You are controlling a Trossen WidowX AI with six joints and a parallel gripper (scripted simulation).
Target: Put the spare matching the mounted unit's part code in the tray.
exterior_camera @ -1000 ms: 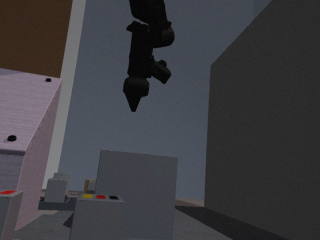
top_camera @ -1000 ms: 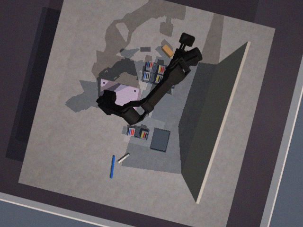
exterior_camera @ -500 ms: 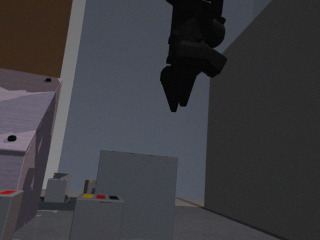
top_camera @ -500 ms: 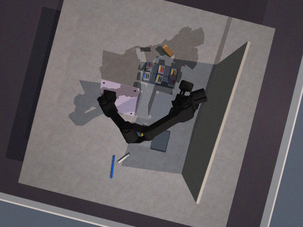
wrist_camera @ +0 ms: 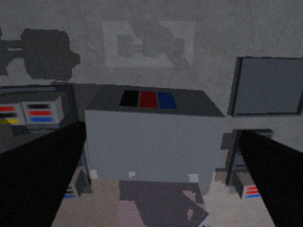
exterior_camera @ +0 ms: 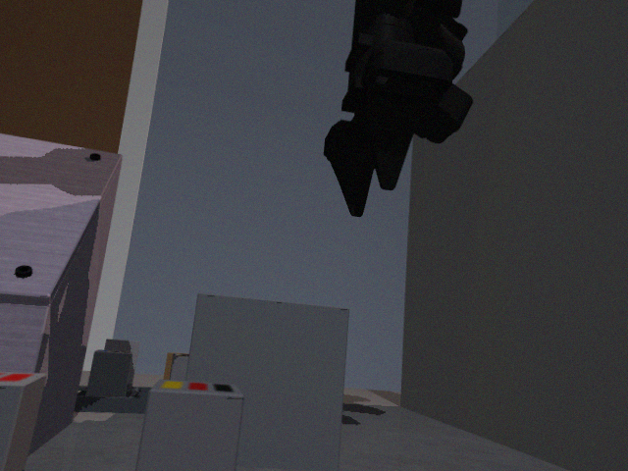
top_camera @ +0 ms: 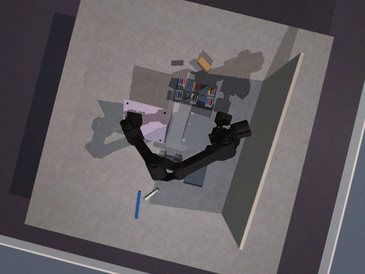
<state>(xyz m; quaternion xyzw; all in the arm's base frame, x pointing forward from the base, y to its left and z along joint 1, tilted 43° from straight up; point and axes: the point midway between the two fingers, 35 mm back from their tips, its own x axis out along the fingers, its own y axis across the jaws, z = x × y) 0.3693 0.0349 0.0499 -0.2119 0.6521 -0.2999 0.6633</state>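
Note:
The mounted unit (top_camera: 194, 127) (exterior_camera: 268, 375) (wrist_camera: 147, 151) is a plain grey box standing beside the lilac base plate (top_camera: 153, 127). In the wrist view it shows a strip of black, red and blue stripes (wrist_camera: 148, 99). My gripper (top_camera: 223, 117) (exterior_camera: 372, 200) (wrist_camera: 165, 133) is open and empty. It hangs high over the unit's far side, near the wall panel. Several striped spares (top_camera: 194, 94) sit in a cluster beyond the unit. One spare (wrist_camera: 40, 113) there shows black, red and blue stripes. The dark tray (top_camera: 197, 179) (wrist_camera: 267, 86) lies flat, partly under my arm.
A tall grey wall panel (top_camera: 265, 141) (exterior_camera: 506, 253) stands close on the gripper's side. Two loose spares (top_camera: 170, 154) lie partly hidden under my arm, and one (wrist_camera: 251, 191) shows in the wrist view. An orange block (top_camera: 204, 64), a blue stick (top_camera: 137, 204) and a white stick (top_camera: 151, 193) lie apart.

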